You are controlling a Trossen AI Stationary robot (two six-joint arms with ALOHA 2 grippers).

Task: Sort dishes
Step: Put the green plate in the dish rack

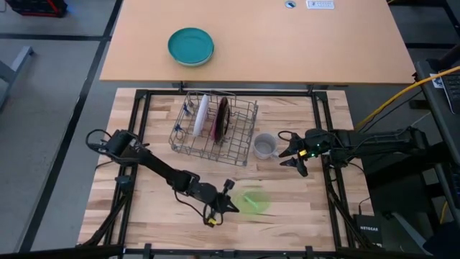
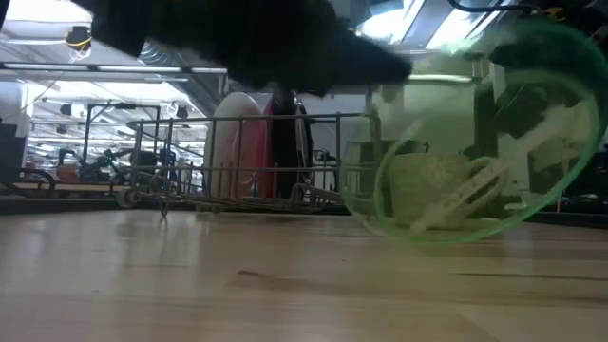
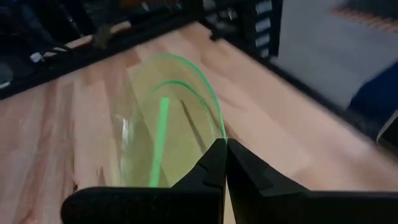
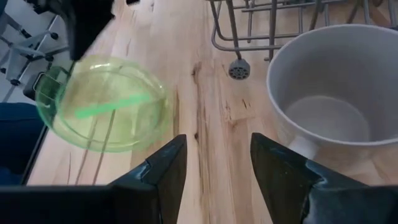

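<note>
The lime-green saucer (image 1: 253,202) is see-through and stands tilted at the table's near middle. My left gripper (image 1: 228,198) is shut on it. The grey mug (image 1: 265,146) stands upright on its base beside the wire rack (image 1: 241,140). My right gripper (image 1: 290,153) is open and empty just right of the mug, and the mug (image 4: 336,93) lies off to one side of its fingers. The white plate (image 1: 199,115) and the magenta plate (image 1: 222,119) stand on edge in the rack. My left gripper pinches the saucer's rim (image 3: 219,127) between its two fingers, one on each face. The fingers come slanting from the table's left. The saucer (image 2: 475,142) is tipped steeply on edge; whether its low edge (image 2: 427,239) touches the table, I cannot tell.
A teal bowl (image 1: 190,46) sits on the far tan table, apart from the work. The black frame rails (image 1: 323,180) run along the board's sides. Bare wood lies in front of the rack and to the left of the saucer.
</note>
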